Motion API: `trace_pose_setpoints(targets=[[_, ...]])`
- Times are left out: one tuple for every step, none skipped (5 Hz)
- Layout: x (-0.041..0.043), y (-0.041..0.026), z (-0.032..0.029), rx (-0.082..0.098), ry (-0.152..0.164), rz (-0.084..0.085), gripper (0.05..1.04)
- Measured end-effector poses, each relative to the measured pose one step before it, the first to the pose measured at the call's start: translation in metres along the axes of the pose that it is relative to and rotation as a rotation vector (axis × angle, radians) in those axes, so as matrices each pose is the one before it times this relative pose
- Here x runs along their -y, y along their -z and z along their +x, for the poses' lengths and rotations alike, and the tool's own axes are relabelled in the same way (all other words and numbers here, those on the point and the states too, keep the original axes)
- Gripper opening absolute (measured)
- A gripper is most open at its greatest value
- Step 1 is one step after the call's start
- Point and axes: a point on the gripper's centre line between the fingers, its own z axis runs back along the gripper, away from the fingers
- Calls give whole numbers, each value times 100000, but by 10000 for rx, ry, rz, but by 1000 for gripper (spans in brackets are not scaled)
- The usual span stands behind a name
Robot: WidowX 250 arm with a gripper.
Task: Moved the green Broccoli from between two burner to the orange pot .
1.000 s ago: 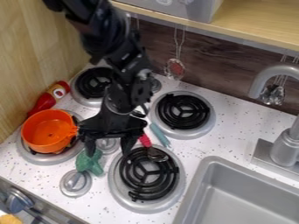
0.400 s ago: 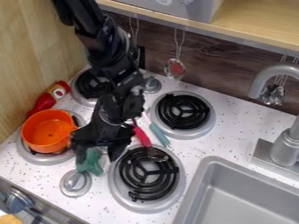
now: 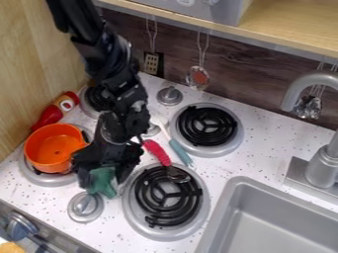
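Toy stovetop, with an orange pot (image 3: 51,154) on a burner (image 3: 47,181). Just right of the pot and nearer the viewer, a black robot gripper (image 3: 104,177) hangs down, its fingers apart on either side of green broccoli (image 3: 102,183). Just behind the pot is a red bottle (image 3: 48,114). Well right of the pot are a red-handled spoon (image 3: 157,152) and a blue-handled utensil (image 3: 180,151); farthest right, a gray sink (image 3: 236,210).
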Motion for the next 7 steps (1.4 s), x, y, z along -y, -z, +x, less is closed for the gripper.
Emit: trace_pose_setpoints(targets=[[-179, 436, 368, -10, -65, -273, 1001], [347, 608, -207, 172, -64, -391, 1001], [404, 939, 16, 366, -179, -493, 1001], [234, 716, 68, 196, 103, -171, 958], [53, 104, -8, -44, -303, 153, 886], [-233, -363, -659, -172, 56, 360, 885], [-185, -2089, -78, -182, 9, 44, 883]])
